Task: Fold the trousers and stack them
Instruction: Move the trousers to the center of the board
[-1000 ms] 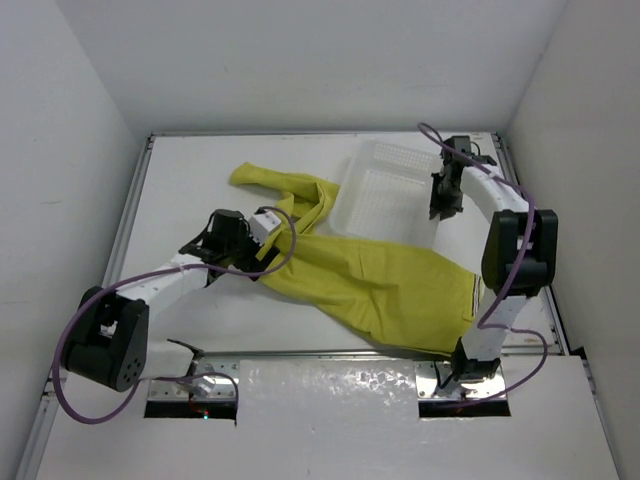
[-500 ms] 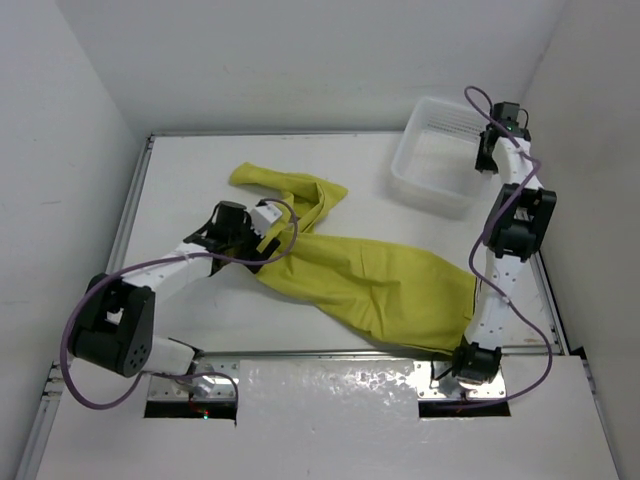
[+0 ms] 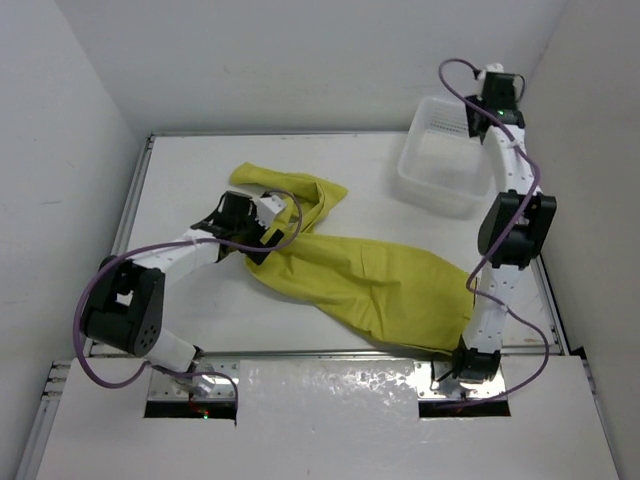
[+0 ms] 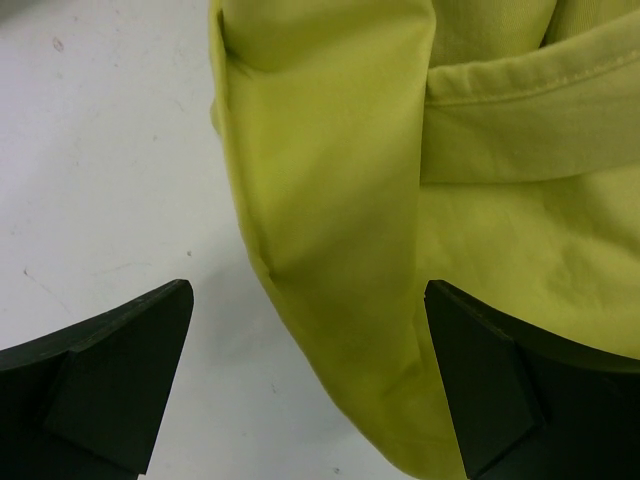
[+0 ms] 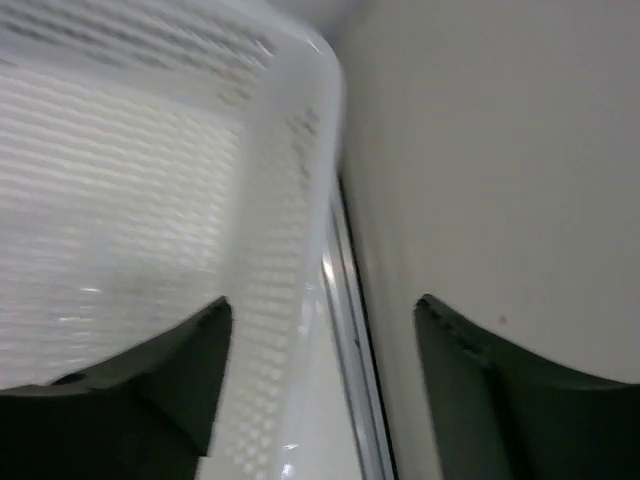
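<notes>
The mustard yellow-green trousers (image 3: 370, 280) lie crumpled across the table, one leg bunched toward the back left, the wider part reaching the front right. My left gripper (image 3: 262, 222) hovers low over the cloth's left edge, wide open; in the left wrist view a fold of the trousers (image 4: 340, 230) lies between its fingers (image 4: 110, 370), which do not pinch it. My right gripper (image 3: 478, 118) is stretched to the far right corner and stands open, its jaws raised well above the white basket's back right corner without closing on it.
A white perforated plastic basket (image 3: 440, 170) stands at the back right, close to the right side wall (image 5: 500, 150). White walls enclose the table on three sides. The table's metal edge rail (image 3: 125, 230) runs along the left.
The right arm carried the basket from the middle back to the far right corner, then its jaws opened off the basket. The left gripper slid slightly farther back along the cloth.
</notes>
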Motion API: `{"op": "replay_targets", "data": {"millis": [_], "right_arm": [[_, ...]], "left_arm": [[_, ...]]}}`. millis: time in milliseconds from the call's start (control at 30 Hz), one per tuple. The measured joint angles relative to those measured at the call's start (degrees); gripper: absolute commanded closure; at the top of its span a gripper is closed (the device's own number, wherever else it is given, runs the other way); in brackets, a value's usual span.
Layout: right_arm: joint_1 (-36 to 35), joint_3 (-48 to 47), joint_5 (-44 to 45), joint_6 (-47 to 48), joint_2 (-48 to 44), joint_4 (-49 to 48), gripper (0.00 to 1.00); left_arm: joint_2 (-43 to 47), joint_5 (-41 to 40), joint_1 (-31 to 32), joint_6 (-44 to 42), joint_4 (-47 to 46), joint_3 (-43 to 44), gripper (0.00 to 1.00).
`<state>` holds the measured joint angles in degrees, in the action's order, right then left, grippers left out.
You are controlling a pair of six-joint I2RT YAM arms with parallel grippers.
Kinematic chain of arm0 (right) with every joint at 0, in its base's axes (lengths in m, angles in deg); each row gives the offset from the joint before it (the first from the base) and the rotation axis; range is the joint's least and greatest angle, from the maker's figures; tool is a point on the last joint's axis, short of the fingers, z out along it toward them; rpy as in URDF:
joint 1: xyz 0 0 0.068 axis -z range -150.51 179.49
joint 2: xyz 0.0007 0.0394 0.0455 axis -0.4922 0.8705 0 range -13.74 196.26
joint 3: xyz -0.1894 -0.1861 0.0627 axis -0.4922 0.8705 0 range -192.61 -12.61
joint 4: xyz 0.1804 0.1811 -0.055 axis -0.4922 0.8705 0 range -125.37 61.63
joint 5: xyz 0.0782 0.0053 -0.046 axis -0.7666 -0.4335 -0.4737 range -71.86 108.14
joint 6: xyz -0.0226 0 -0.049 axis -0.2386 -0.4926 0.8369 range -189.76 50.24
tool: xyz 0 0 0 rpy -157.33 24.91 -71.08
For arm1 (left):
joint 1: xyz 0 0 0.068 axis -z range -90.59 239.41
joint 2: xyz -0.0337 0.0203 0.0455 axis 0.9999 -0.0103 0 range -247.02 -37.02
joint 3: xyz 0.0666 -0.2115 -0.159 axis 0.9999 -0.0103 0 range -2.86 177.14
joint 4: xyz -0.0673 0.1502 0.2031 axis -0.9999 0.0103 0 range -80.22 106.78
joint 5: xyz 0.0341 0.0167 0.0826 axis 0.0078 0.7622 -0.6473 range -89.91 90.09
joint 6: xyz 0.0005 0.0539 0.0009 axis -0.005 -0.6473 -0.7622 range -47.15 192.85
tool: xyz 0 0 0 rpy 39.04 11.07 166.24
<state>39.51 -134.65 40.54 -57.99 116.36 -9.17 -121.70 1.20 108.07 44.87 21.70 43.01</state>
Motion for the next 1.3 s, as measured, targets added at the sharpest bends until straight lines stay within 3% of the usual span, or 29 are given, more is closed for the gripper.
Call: {"op": "replay_targets", "data": {"millis": [33,133,200,367,667,967,1300], "right_arm": [[-1.86,0.52,-0.26,0.24,-2.12,-0.31,0.58],[-10.54,2.78,-5.79,-0.13,-8.63,-1.90,0.85],[-17.00,2.19,-11.54,-1.33,-10.12,-3.26,0.96],[-27.63,-2.43,-19.67,-6.91,-3.80,-5.09,1.00],[-22.88,-1.86,-11.72,-15.78,10.27,-0.98,1.00],[-21.35,5.90,-2.56,-15.37,7.23,5.33,1.00],[-19.26,3.26,5.05,-12.98,5.29,7.98,1.00]], "left_arm": [[-0.26,0.00,0.00,0.00,0.09,0.44,0.00],[-0.57,-0.09,0.00,0.02,0.17,1.42,0.00],[-0.55,-0.31,0.00,0.04,0.13,1.62,0.00],[-0.55,-0.44,0.00,0.48,0.81,1.62,0.00],[-0.46,-0.44,0.00,1.20,1.18,1.62,0.00],[-0.46,-0.20,0.00,1.55,1.18,1.62,0.00],[-0.44,0.17,0.00,1.92,1.18,1.62,0.00]]}}
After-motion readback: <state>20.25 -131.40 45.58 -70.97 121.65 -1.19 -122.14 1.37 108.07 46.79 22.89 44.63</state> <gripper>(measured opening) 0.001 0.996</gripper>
